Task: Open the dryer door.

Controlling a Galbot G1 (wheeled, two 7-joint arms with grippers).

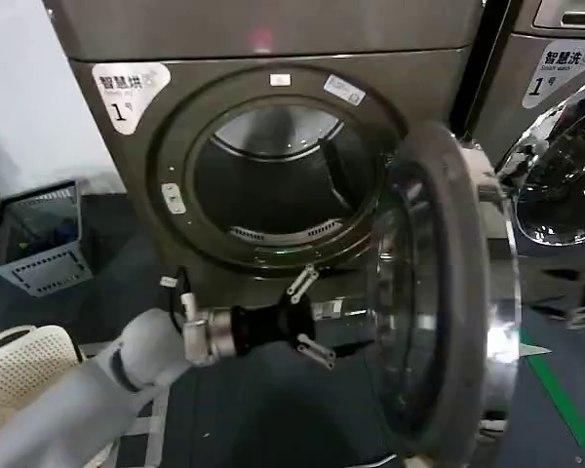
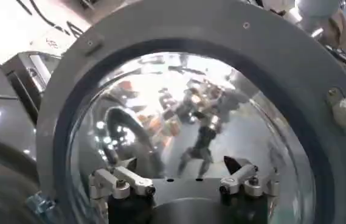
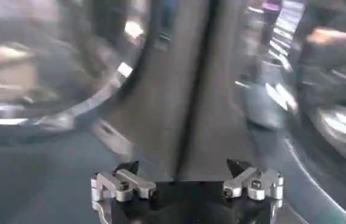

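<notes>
A: Big stuff first. Dryer (image 1: pixel 273 39) fills the upper head view, drum opening (image 1: pixel 273 175) fully exposed. Dryer door (image 1: pixel 448 292) is swung out on its hinge at the right, standing about edge-on to the head cam, glass bowl facing the left arm.

B: So task's mostly done, I'd say. What can go wrong?

A: Biggest risk: door swings back. Nothing is holding it; if the arm brushes it on the way out, it could drift toward shut.

B: And the neighbour machine (image 1: pixel 556 146) to the right?

A: Close behind the door. Push further and the door may knock into its front, imo.

B: Left gripper (image 1: pixel 308 317)?

A: Fingers spread apart, holding nothing, just beside the door's inner face, below the drum opening. Left wrist view has the glass bowl right ahead of the fingers (image 2: pixel 121 181). A careless fwd move = fingertips hitting glass.

B: Right gripper (image 3: pixel 185 182)?

A: Fingers apart too, empty, near blurred machine panels in its own wrist view. Can't tell exactly where it sits.

B: Small items?

A: Grey basket (image 1: pixel 39 239) at far left on the floor, white basket (image 1: pixel 24 366) under the left arm. Elbow could clip the white one on retract.
</notes>
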